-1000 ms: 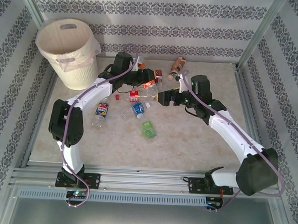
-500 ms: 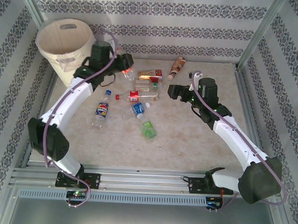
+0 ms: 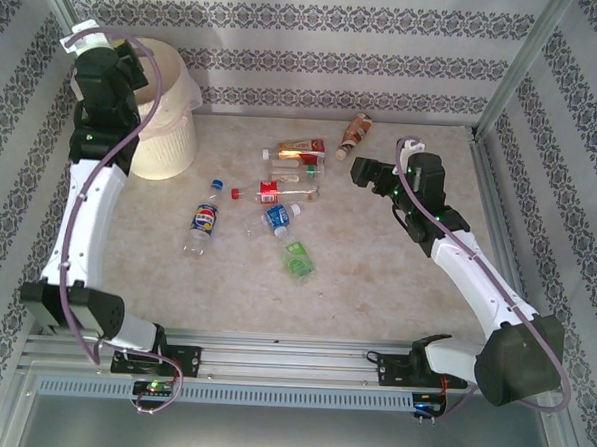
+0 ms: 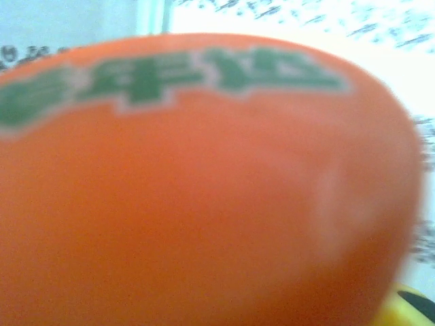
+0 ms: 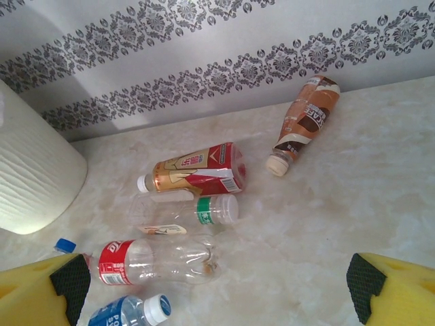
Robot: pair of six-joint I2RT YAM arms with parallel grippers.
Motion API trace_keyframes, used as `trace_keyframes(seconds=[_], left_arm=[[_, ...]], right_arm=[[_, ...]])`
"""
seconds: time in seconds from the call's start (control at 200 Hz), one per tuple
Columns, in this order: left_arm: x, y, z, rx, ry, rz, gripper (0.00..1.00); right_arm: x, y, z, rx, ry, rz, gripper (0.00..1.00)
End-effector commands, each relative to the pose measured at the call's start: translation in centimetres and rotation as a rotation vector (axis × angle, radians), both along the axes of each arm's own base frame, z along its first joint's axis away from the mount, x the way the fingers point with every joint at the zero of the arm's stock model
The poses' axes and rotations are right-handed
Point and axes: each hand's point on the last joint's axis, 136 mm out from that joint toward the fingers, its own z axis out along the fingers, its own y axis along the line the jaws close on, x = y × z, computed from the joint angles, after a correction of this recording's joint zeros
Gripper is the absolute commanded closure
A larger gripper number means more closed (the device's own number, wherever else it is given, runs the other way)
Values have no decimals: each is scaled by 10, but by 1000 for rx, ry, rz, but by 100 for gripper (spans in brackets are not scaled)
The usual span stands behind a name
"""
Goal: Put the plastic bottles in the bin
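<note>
My left gripper [image 3: 112, 66] is raised at the rim of the cream-white bin [image 3: 161, 126] at the far left, opening around an orange-labelled bottle [image 4: 204, 190] that presses close against the left wrist camera. Several plastic bottles lie mid-table: a red-and-gold one [image 3: 301, 147] [image 5: 197, 170], a brown one [image 3: 356, 131] [image 5: 306, 119], a clear one with a green band [image 5: 183, 214], a clear red-labelled one [image 3: 280, 192] [image 5: 149, 261], and a blue-labelled one [image 3: 276, 217] [image 5: 129, 312]. My right gripper [image 3: 359, 172] [image 5: 217, 292] hovers open just right of them, holding nothing.
Nearer the arms lie a blue-and-red labelled bottle [image 3: 204, 224] and a crushed green bottle [image 3: 298, 259]. Blue and red [image 3: 236, 192] caps sit on their bottles. Patterned walls and metal frame posts close in the table on three sides.
My left arm has swung from the bottle cluster up and left to the bin, carrying the orange-labelled bottle. My right gripper drew back slightly to the right, still open.
</note>
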Motion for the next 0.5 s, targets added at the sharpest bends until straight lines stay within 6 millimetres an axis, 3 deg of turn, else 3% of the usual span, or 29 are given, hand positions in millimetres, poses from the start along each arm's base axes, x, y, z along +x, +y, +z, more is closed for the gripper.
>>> trace_keyframes(seconds=[0.0,0.25,0.495], left_arm=[[13,30,-14,38,55,75,49],[42,72,-54,-48,157,92,49],[62,91,-92,-160,267,66,47]], right_arm=[[4,-6,2,24,-4,-43,2],[3,-7,-5,32,19,-53,2],[3,-11,-15,26,44,-68,2]])
